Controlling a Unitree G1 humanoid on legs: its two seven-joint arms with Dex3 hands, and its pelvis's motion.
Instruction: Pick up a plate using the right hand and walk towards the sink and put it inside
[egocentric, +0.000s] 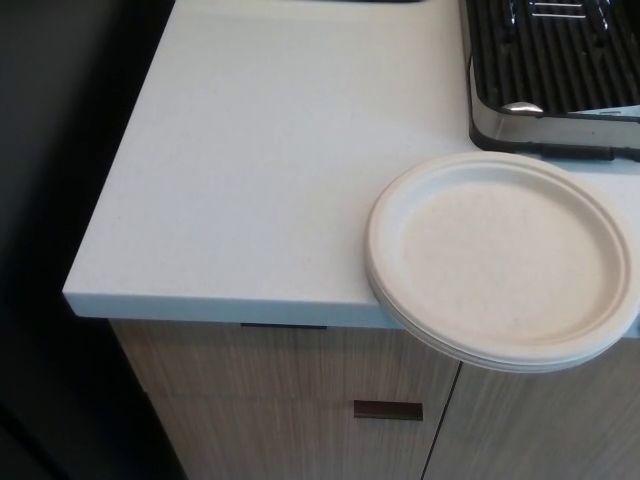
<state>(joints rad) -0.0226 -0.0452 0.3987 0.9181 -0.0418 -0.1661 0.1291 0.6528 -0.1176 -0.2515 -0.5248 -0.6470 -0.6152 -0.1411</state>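
Note:
A small stack of cream paper plates (503, 258) rests at the front right of the white countertop (270, 160), its near rim hanging over the counter's front edge. Neither of my hands shows in the head view. No sink is visible.
A black ribbed dish rack (553, 70) with a metal rim stands at the back right, just behind the plates. Below the counter are wood-grain cabinet fronts with a dark recessed handle (387, 410). Dark floor lies beyond the counter's left edge.

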